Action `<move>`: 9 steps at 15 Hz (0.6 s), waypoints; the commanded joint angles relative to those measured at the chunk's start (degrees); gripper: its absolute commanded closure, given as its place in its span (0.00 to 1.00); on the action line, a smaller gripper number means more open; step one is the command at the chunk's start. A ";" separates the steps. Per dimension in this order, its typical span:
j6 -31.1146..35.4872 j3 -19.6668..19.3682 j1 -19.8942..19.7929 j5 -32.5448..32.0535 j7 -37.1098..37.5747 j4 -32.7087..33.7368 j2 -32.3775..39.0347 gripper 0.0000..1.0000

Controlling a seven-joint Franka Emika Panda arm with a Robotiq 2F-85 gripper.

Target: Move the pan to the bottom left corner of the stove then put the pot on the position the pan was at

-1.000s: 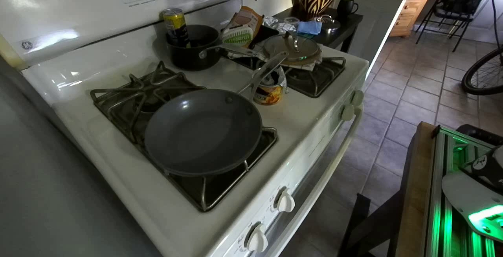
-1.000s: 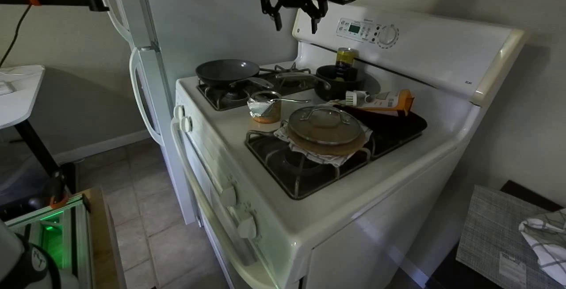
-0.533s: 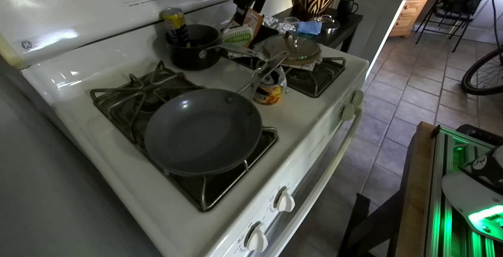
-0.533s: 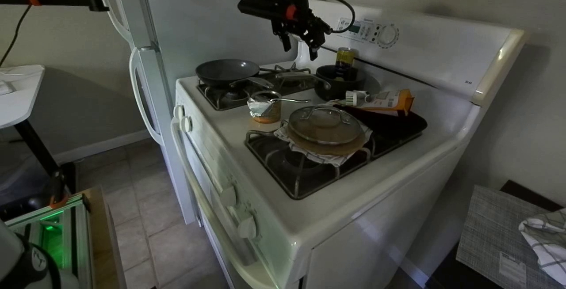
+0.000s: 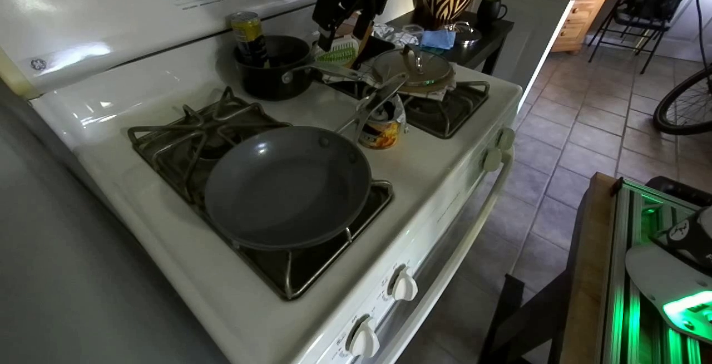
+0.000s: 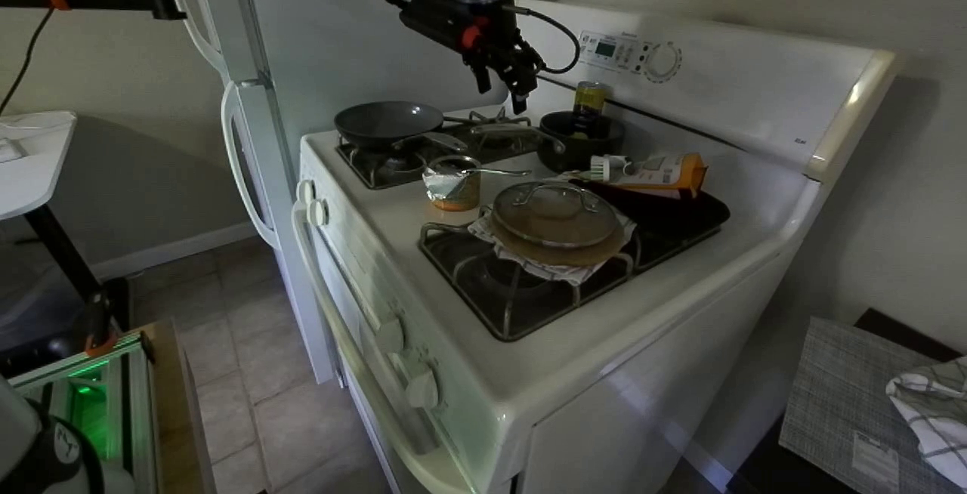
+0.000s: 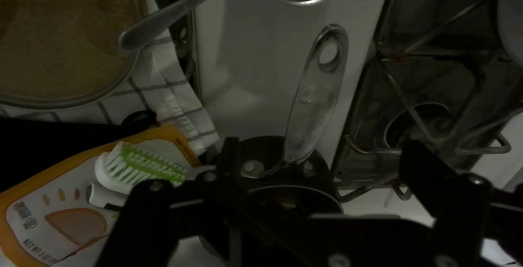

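Since the pan [image 5: 287, 186] sits front-left on the stove [image 5: 414, 172], the gripper [image 6: 502, 100] presumably wants the pot [image 5: 275, 81], empty fingers [image 7: 423, 173] spread wide, how near I can't judge.

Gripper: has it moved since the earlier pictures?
Yes, downward: in an exterior view, the gripper now hangs lower relative to the fixed control panel.

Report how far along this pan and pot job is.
Looks done: the pan sits at the front left of the stove.
Under way: the hand hangs open and empty near the pot, apparently to grip it.
Left: lifting the pot, which holds a can, onto the pan's original spot, which these pictures don't identify.
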 commanded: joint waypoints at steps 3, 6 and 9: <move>4.66 -0.45 0.23 -0.94 1.31 0.80 3.98 0.00; 7.97 -0.83 0.52 -1.29 2.52 1.19 6.32 0.00; 9.37 -1.53 1.10 -1.97 5.03 1.75 8.31 0.00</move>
